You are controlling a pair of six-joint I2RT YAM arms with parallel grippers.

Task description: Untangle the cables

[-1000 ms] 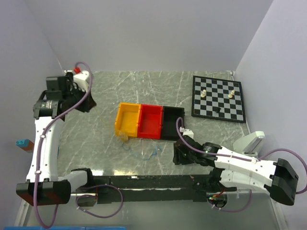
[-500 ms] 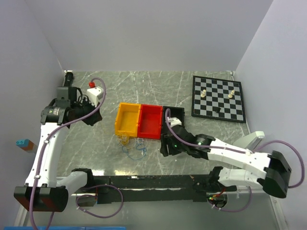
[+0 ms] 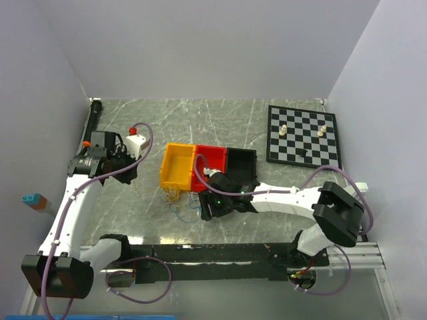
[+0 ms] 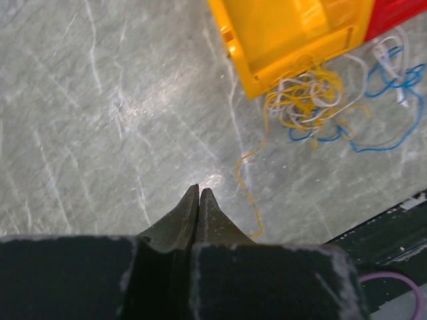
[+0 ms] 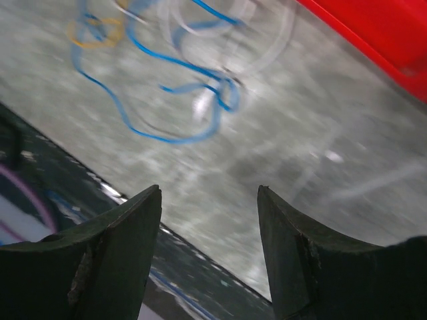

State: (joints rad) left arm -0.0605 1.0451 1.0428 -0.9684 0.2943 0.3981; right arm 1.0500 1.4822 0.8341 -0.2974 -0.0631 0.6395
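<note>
Right wrist view first: the right gripper (image 5: 209,195) is seen with its fingers spread wide, nothing caught between them, hung low over the table (image 5: 320,167). At about 12 o'clock from the tips a blue loop of the cables (image 5: 193,100) is laid flat, with the red bin (image 5: 380,33) off at 2 o'clock. In the left wrist view the left gripper (image 4: 199,195) is pressed together on a thin yellow strand. The main yellow, white and blue heap is found at 1 o'clock from it, bunched against the yellow bin (image 4: 293,33).

So this is probably the reach-in for a pick, nothing separated yet. Next, one blue strand alone would need to be pinched right at the surface and drawn away from the heap. The left claw likely has to be kept shut to hold its yellow strand.
</note>
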